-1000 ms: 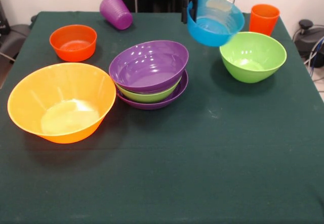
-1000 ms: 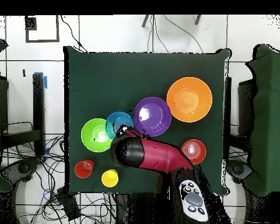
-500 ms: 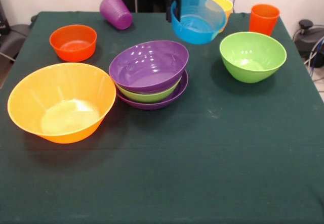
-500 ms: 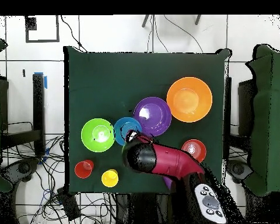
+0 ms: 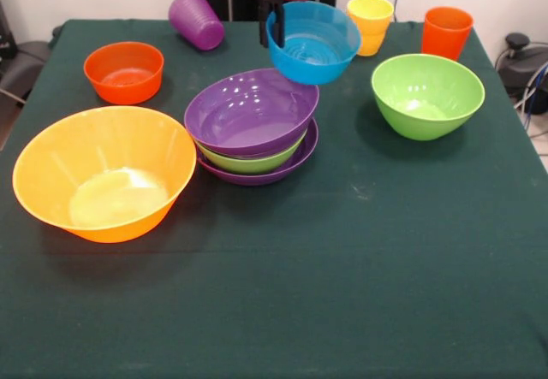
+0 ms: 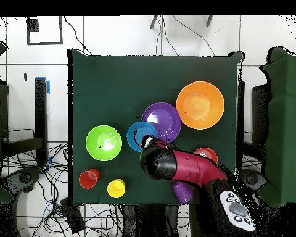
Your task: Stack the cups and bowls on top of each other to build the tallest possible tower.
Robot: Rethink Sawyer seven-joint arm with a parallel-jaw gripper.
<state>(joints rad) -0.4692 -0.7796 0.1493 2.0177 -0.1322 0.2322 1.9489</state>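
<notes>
My gripper (image 5: 273,30) is shut on the near-left rim of the small blue bowl (image 5: 313,44) and holds it in the air, tilted, over the far right edge of the tower (image 5: 252,124). The tower is a purple bowl on a green bowl on a purple bowl. In the overhead view the blue bowl (image 6: 140,136) overlaps the tower's (image 6: 164,118) edge, with the gripper (image 6: 148,144) at the bowl's rim. A second green bowl (image 5: 426,95) stands to the right. The large yellow-orange bowl (image 5: 103,174) and the small red-orange bowl (image 5: 124,71) stand to the left.
A ribbed purple cup (image 5: 195,20) lies on its side at the back left. A yellow cup (image 5: 370,24) and an orange-red cup (image 5: 446,31) stand upright at the back right. The dark green table (image 5: 342,293) has bare cloth across its front half.
My gripper has carried the blue bowl leftward in the front view, from beside the green bowl to over the tower's edge. The yellow cup behind it has come into sight.
</notes>
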